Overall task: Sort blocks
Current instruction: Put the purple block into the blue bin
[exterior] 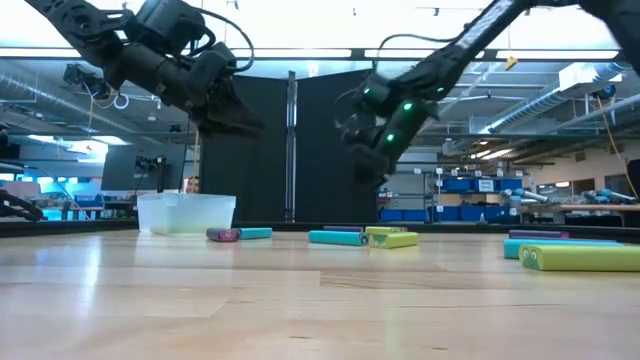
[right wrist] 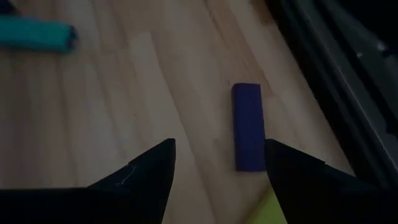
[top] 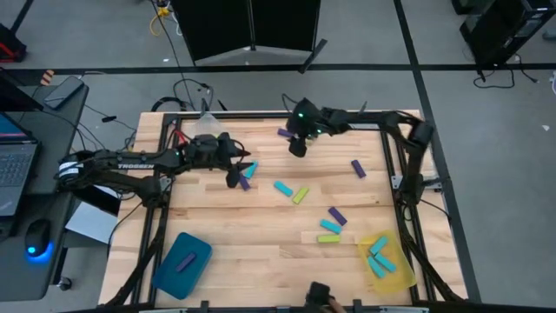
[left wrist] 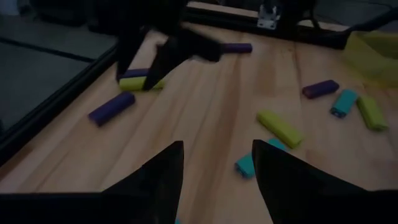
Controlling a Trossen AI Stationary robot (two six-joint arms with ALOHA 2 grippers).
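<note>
Cyan, purple and yellow-green blocks lie flat and scattered over the wooden table (top: 261, 226). My right gripper (top: 298, 146) hangs open above the far middle. In its wrist view my right gripper (right wrist: 217, 168) has a purple block (right wrist: 249, 126) just beyond its fingertips, near one finger; this purple block (top: 283, 133) lies by the far edge. My left gripper (top: 234, 176) is open at the left middle, above a cyan block (top: 248, 169) and a purple block (top: 245, 183). Its wrist view looks past my left gripper (left wrist: 217, 162) at a yellow-green block (left wrist: 280, 127) and a cyan block (left wrist: 252, 162).
A teal tray (top: 183, 263) with a purple block stands at the near left. A yellow tray (top: 387, 259) with cyan blocks stands at the near right. A clear tray (top: 207, 124) sits at the far left. More blocks (top: 330, 226) lie right of centre.
</note>
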